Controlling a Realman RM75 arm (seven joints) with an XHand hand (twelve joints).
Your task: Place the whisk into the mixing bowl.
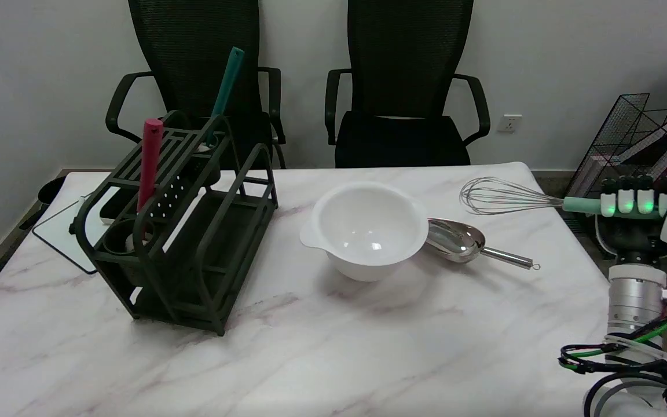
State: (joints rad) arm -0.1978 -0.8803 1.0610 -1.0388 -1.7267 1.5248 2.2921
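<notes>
A white mixing bowl [368, 227] stands upright near the middle of the marble table [310, 347]. My right hand [649, 205] is at the table's right edge, raised, and grips the mint-green handle of a wire whisk [507, 197]. The whisk lies roughly level in the air, its wire head pointing left toward the bowl. The head hangs above the table's far right part, to the right of the bowl and apart from it.
A steel scoop [461, 238] lies on the table against the bowl's right side. A dark green utensil rack [183, 243] with a red handle [149, 162] and a teal handle [226, 87] stands at the left. Two black chairs stand behind the table.
</notes>
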